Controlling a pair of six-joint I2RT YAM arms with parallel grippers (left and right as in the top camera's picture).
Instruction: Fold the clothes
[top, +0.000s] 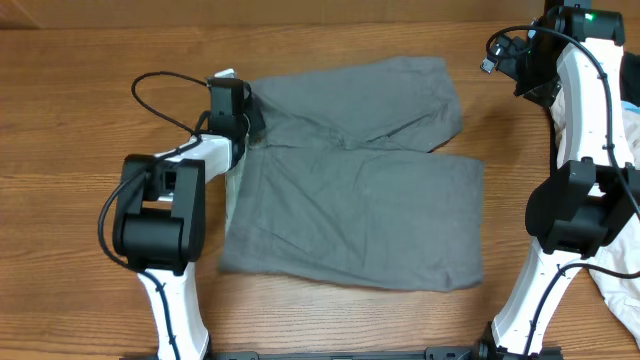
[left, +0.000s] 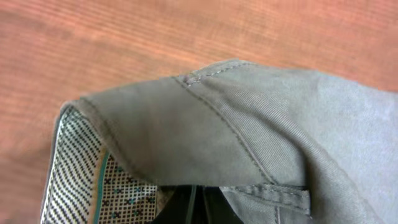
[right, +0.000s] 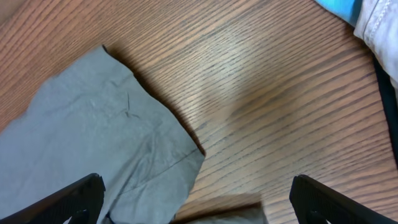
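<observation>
The clothes, a pair of grey shorts (top: 360, 200), lie spread flat on the wooden table (top: 80, 60), waistband to the left and legs to the right. My left gripper (top: 236, 118) sits at the waistband's far corner. In the left wrist view the waistband (left: 205, 124) bulges up over the left gripper (left: 198, 208), which is shut on the cloth, and the patterned lining (left: 81, 174) shows. My right gripper (top: 525, 75) hovers beyond the far leg. Its fingers (right: 78, 199) stand wide open above bare wood, with a leg corner (right: 99, 137) beside them.
A whitish garment (top: 625, 290) lies along the right edge under the right arm, also seen as pale cloth (right: 379, 25). A light-blue cloth (right: 339, 6) lies beside it. A black cable (top: 160, 95) loops left of the left gripper.
</observation>
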